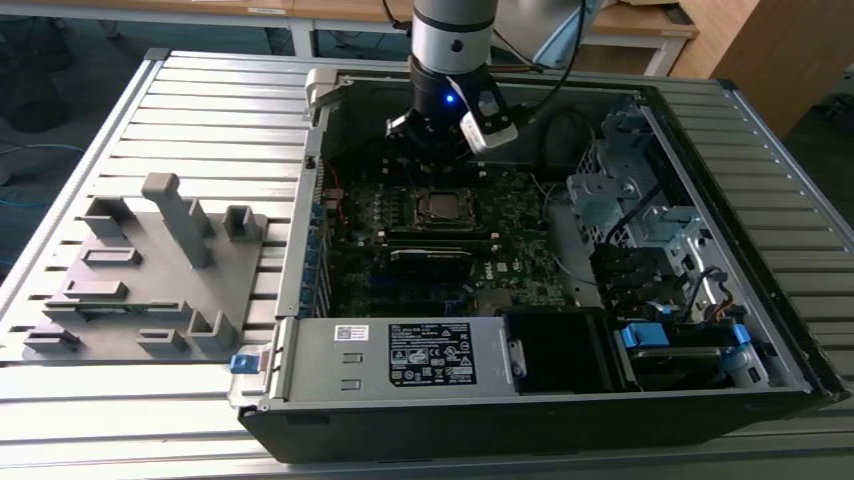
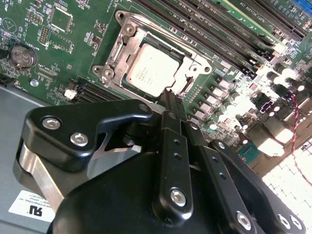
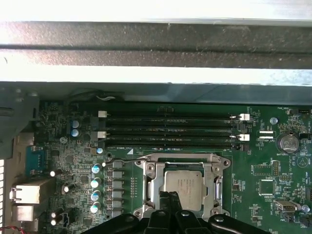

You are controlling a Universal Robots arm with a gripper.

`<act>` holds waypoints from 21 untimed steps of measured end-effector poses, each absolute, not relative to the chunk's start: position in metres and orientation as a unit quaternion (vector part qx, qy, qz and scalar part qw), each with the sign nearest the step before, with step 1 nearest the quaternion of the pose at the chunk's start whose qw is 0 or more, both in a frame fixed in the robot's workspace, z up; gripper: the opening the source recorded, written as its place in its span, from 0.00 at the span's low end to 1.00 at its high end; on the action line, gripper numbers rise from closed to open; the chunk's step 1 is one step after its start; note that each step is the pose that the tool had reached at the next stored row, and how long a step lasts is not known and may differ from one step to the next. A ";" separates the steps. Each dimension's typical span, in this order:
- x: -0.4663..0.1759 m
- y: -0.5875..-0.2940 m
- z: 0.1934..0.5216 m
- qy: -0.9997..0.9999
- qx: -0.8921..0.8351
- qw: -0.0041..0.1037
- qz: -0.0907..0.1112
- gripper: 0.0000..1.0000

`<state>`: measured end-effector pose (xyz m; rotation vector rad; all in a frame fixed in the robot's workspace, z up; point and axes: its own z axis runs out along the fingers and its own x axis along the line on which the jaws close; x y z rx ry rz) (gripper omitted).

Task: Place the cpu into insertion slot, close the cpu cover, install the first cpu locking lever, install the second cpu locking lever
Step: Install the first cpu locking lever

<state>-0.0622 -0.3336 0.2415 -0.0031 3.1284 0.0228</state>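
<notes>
Inside an opened computer case (image 1: 561, 430) on a slatted metal table (image 1: 200, 100): reaches in from twelve o'clock in the exterior view, arm (image 1: 454, 40) upright, gripper (image 3: 169, 197) low over the green motherboard (image 1: 514, 250), just at twelve o'clock of the insertion slot (image 1: 416, 206). Grasps nothing visible. Carries the claw narrow, fingertips (image 3: 164, 202) pressed together in both wrist views, apparently to form one slim prod suited to nudging small metal parts rather than picking them up. Sets those tips at the edge of the cpu cover (image 2: 191, 62), touching or just short of it; cannot tell which. Shows the cpu (image 2: 151, 70) already flat in the slot, its silver top framed by the cover's square window, so by the look of it seated and covered, with the frame lying level on the socket. Leaves the locking levers unsettled: too thin here to call latched or free. Has the long black memory slots (image 3: 170, 129) just beside the socket. Puts a grey moulded fixture (image 1: 147, 270) out on the table at nine o'clock of the case, well apart, probably as a stand for loose parts.
</notes>
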 end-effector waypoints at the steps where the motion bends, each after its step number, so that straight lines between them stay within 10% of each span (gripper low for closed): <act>1: -0.062 -0.334 0.241 1.000 -0.001 0.007 0.007 0.10; 21: -0.068 -0.334 0.242 1.000 -0.001 0.007 0.007 0.10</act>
